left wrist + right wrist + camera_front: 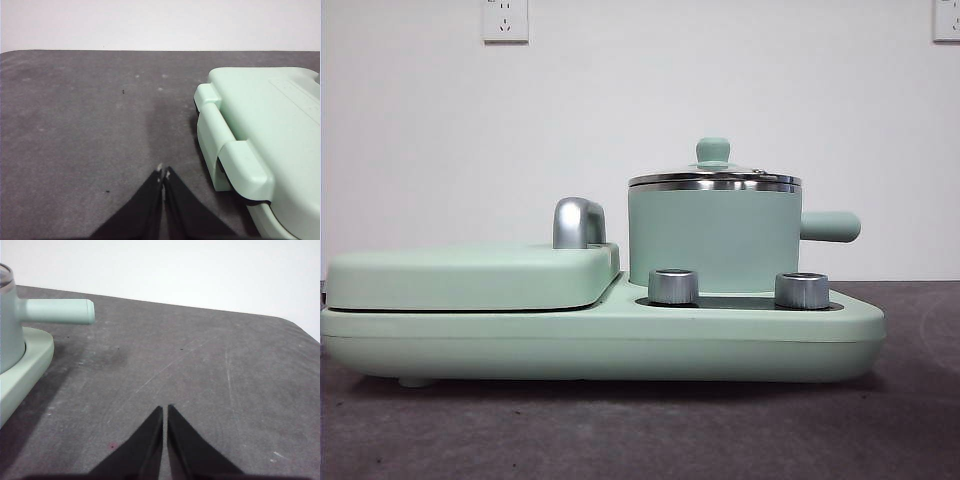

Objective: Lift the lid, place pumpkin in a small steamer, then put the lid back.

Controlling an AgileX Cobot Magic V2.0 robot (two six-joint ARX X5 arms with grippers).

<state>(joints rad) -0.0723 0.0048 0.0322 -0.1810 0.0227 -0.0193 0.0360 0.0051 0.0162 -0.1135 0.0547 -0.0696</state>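
Note:
The small steamer [714,238], a mint-green pot with a stubby side handle [830,227], stands on the right of the wide mint-green base [620,340]. The lid [714,178], steel-rimmed with a mint-green knob [713,151], sits on it. The pot's side and handle also show in the right wrist view [55,311]. The pumpkin is out of view. My left gripper [163,172] is shut and empty above the grey table beside the base's flat cover [265,120]. My right gripper [165,409] is shut and empty above the table, apart from the pot handle.
A large flat mint-green rectangular cover [470,275] with a steel hinge post [578,222] lies on the left of the base. Two silver knobs [673,286] [801,290] stand at the base's front. The dark grey table [640,430] spreads around.

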